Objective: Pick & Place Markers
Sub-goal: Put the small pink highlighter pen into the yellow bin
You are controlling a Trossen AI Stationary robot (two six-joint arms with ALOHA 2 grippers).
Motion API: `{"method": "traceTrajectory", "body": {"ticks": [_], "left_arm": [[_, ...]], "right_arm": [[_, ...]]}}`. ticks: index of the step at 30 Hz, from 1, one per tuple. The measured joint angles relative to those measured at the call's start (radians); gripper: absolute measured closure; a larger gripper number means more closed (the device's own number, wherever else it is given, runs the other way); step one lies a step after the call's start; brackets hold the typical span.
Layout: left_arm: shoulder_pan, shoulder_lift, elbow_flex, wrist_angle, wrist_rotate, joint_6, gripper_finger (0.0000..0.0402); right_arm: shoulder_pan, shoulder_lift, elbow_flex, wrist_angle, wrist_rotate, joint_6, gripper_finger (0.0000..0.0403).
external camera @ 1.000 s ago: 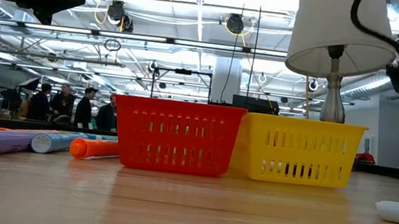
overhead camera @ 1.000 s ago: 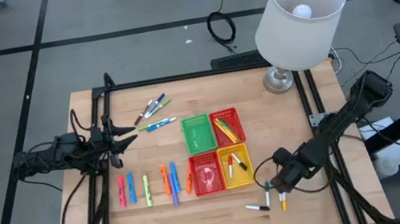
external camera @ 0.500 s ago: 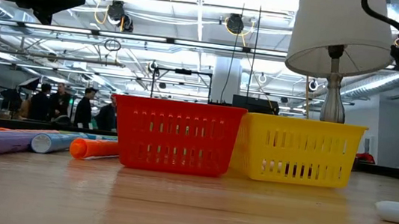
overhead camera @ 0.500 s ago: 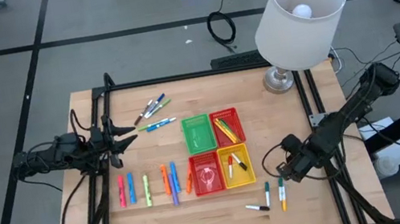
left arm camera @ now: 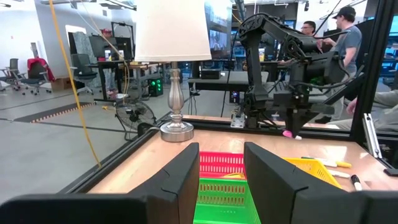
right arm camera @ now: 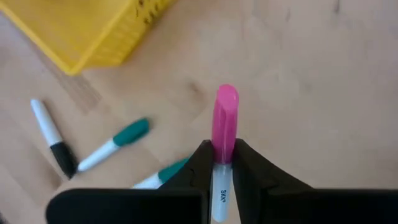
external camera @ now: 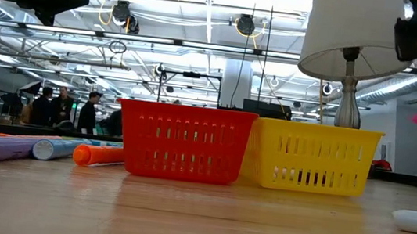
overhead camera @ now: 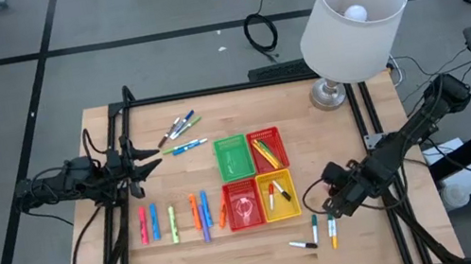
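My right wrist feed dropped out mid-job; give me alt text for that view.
The right pincer is shut on a pink-capped marker, held above the wooden table. Below lie two green-capped markers and a white-and-black marker, near the yellow basket's corner.

dark jointed arms, black cables, dark claws

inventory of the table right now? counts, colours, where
baskets: 4, green, two red, yellow, square block at table centre
markers in baskets: several in far red and yellow; count unclear
marker row: about 7, pink, blue, green, orange, left of baskets
marker cluster: about 4, far-left area
loose markers: about 4, near right gripper
pink marker: 1, held above table
lamp: 1, white shade, far-right corner
left gripper: open, left edge
right gripper: shut on pink marker
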Motion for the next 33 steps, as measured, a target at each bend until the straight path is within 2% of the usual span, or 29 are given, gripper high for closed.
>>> {"method": "traceTrajectory", "body": {"ticks": [7,12,25,30,33], "left_arm": [[0.000,0.000,0.000,0.000,0.000,0.000,0.0268],[0.000,0.000,0.000,0.000,0.000,0.000,0.0268],[0.000,0.000,0.000,0.000,0.000,0.000,0.0268],[0.000,0.000,0.000,0.000,0.000,0.000,0.0268],[0.000,0.000,0.000,0.000,0.000,0.000,0.0268]], "right_arm": [[-0.020,-0.014,0.000,0.005,0.211,-0.191,0.0378],[-0.048,-0.039,0.001,0.129,0.296,-0.345,0.0378],[-0.139,-0.046,-0.014,0.468,0.279,-0.794,0.0379],[-0.194,-0.131,-0.163,0.735,0.207,-0.927,0.0379],[-0.222,-0.227,-0.255,0.815,0.184,-0.984,0.0379]]}}
